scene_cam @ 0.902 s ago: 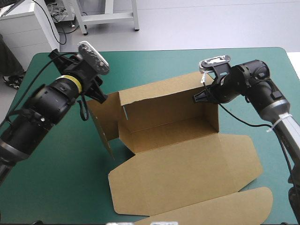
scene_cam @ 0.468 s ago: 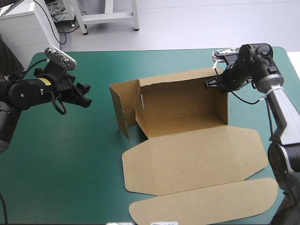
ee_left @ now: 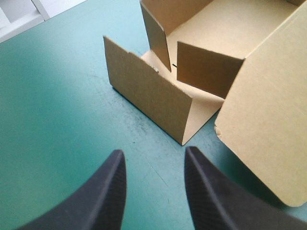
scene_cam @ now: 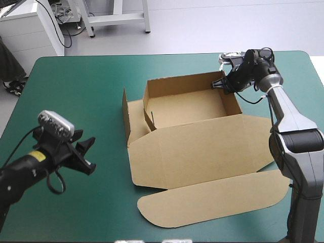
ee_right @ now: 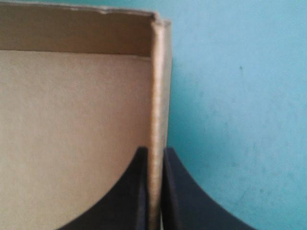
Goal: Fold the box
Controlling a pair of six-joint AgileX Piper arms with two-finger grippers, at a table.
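L gripper (ee_left: 153, 155) backed off box (scene_cam: 202, 147); R gripper (ee_right: 154, 152) pinches its right wall.

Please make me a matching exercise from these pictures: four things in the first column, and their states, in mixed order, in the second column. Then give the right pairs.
1. left pincer
2. right pincer
3. lid
4. left end flap

A. lies flat
B. open, holding nothing
C. stands upright
D. shut on the box

Pairs: 1-B, 2-D, 3-A, 4-C
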